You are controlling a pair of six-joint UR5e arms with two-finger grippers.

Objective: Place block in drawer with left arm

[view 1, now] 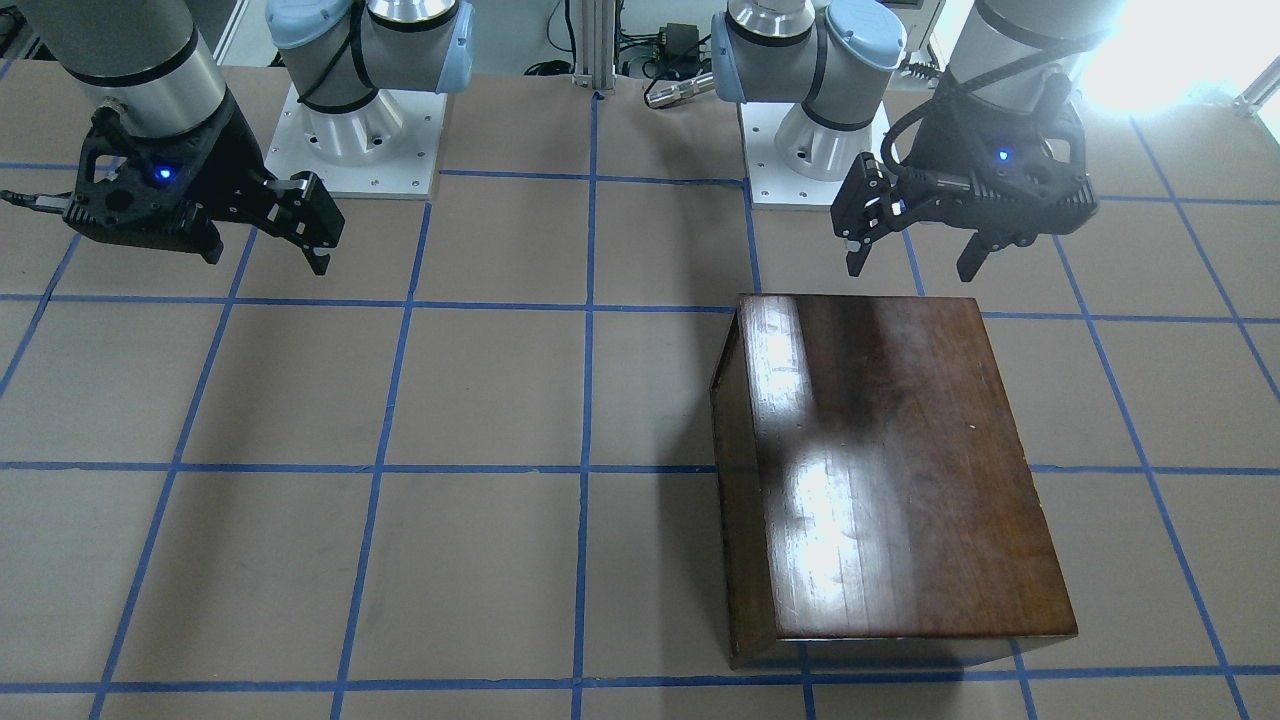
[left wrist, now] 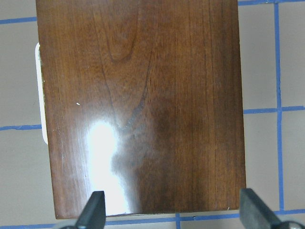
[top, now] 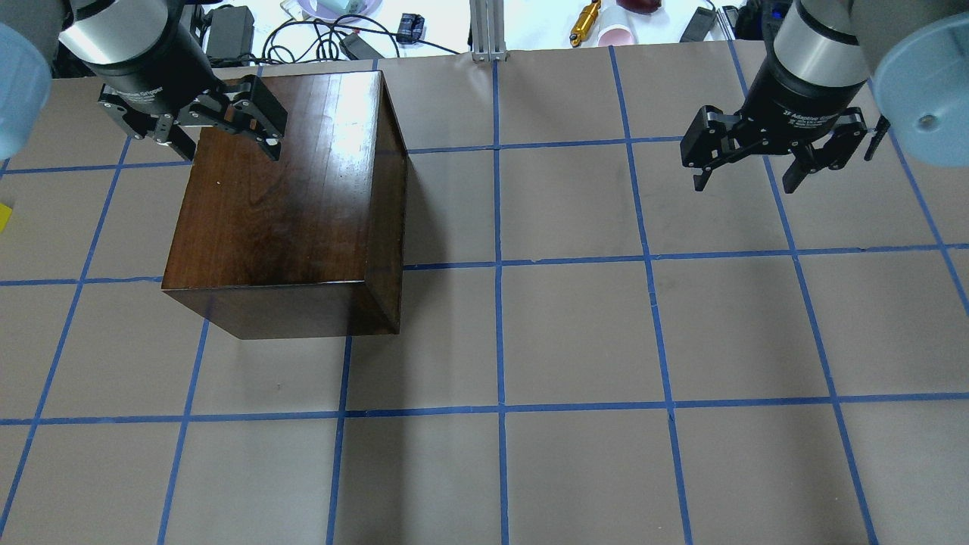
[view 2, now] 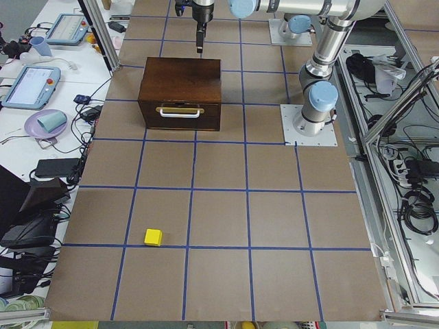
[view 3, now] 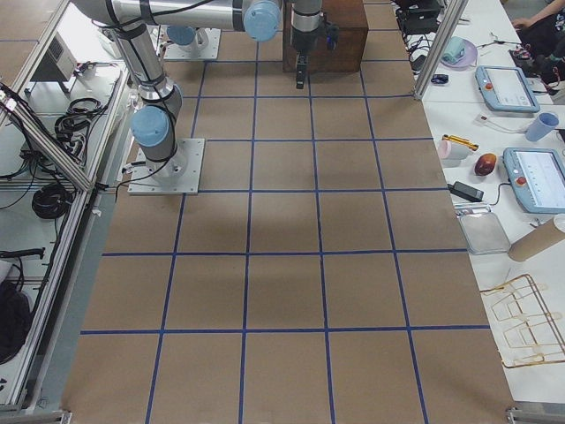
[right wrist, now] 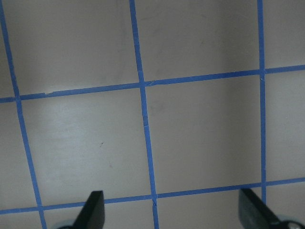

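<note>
The yellow block [view 2: 153, 237] lies on the brown table near its left end, far from the cabinet; only a sliver of it [top: 4, 216] shows at the overhead view's left edge. The dark-brown cabinet [top: 288, 204] stands on the robot's left half. Its drawer [view 2: 181, 116] is shut, with a pale handle [view 2: 180, 110] facing the table's left end. My left gripper [top: 227, 147] hangs open and empty above the cabinet top [left wrist: 143, 105]. It also shows in the front view [view 1: 912, 265]. My right gripper [top: 746, 182] is open and empty above bare table [right wrist: 200, 143].
Blue tape lines [top: 496, 265] grid the brown table. Both arm bases [view 1: 355, 140] stand at the robot's side. Side benches hold tablets [view 2: 31, 86], a purple plate with a cup [view 2: 46, 123], cables and a metal tray [view 3: 481, 228].
</note>
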